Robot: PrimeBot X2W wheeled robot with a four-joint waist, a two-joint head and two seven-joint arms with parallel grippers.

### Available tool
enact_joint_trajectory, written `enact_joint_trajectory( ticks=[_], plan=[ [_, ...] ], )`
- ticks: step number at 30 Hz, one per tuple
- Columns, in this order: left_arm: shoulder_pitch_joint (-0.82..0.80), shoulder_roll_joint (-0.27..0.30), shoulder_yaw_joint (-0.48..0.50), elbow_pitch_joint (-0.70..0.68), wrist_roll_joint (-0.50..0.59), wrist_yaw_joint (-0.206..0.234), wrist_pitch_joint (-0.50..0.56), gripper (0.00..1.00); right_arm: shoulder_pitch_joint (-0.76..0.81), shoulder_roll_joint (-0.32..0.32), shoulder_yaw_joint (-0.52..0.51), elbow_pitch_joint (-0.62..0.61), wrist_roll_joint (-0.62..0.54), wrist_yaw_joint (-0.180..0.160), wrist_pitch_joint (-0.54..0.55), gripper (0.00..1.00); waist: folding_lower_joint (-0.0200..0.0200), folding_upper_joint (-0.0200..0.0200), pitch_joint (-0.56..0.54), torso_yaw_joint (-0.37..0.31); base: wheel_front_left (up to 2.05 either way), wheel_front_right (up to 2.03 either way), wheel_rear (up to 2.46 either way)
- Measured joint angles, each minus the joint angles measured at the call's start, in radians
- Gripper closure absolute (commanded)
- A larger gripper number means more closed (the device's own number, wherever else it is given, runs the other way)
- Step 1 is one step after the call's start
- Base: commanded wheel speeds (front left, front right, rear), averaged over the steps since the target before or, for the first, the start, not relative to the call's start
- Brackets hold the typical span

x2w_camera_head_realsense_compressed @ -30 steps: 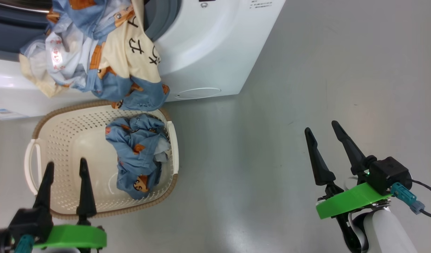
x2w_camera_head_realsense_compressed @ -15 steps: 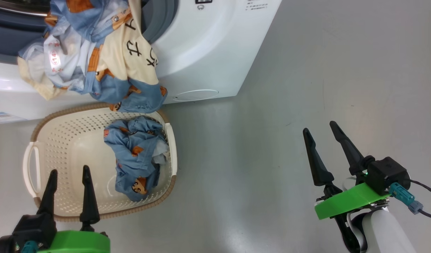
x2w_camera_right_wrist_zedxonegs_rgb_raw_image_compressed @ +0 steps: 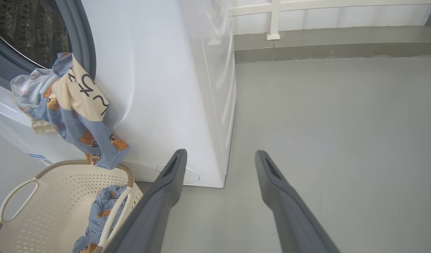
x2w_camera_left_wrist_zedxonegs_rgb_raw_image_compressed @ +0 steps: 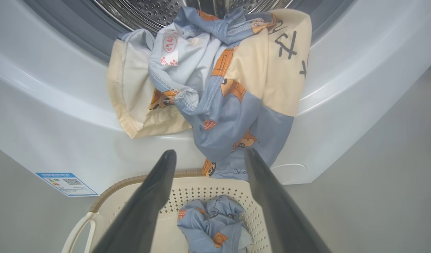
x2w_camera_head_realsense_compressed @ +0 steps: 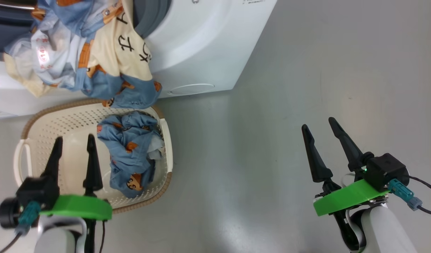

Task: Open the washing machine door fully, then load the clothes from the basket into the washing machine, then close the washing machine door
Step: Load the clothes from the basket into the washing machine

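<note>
Before the washing machine [x2w_camera_head_realsense_compressed: 201, 45], the basket [x2w_camera_head_realsense_compressed: 46, 123] lies lengthwise along its front.

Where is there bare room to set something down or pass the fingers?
Bare floor lies between the basket and the right gripper, beside the washing machine. The basket's left half is bare under the left gripper. Crowded: draped clothes hang from the machine's mouth, and a blue garment fills the basket's right half.

The white washing machine [x2w_camera_head_realsense_compressed: 201, 45] stands with its round mouth open. A bunch of clothes [x2w_camera_head_realsense_compressed: 106, 59] in light blue and cream with orange prints hangs over the grey lip, half out. Just below sits the cream basket [x2w_camera_head_realsense_compressed: 48, 123] with one crumpled blue garment [x2w_camera_head_realsense_compressed: 131, 158] at its right end.
</note>
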Motion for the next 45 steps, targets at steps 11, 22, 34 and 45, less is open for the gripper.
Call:
enact_joint_trajectory(
  ticks=[11,22,34,45],
  plan=[
    [-0.187,0.032,-0.007,0.202,0.025,-0.054,0.000,0.00,-0.023,0.002,0.002,0.002,0.000,0.000,0.000,0.00,0.0000,0.0000,0.051,-0.025,0.00,0.00,0.00],
    [-0.358,0.031,0.020,0.278,0.016,-0.073,0.000,0.00,-0.047,0.005,0.002,-0.003,-0.006,0.000,0.000,0.00,0.0000,0.0000,0.129,-0.056,0.00,0.00,0.00],
    [-0.459,0.031,0.086,0.319,0.017,-0.080,0.000,1.00,-0.049,0.011,0.007,0.002,0.000,0.000,0.000,0.00,0.0000,0.0000,0.169,-0.086,0.00,0.00,0.00],
    [-0.435,0.028,0.087,0.224,0.081,-0.090,0.001,1.00,-0.049,0.012,0.006,0.019,0.002,0.000,0.000,0.00,0.0000,0.0000,0.113,-0.062,0.00,0.00,0.00]
  ],
)
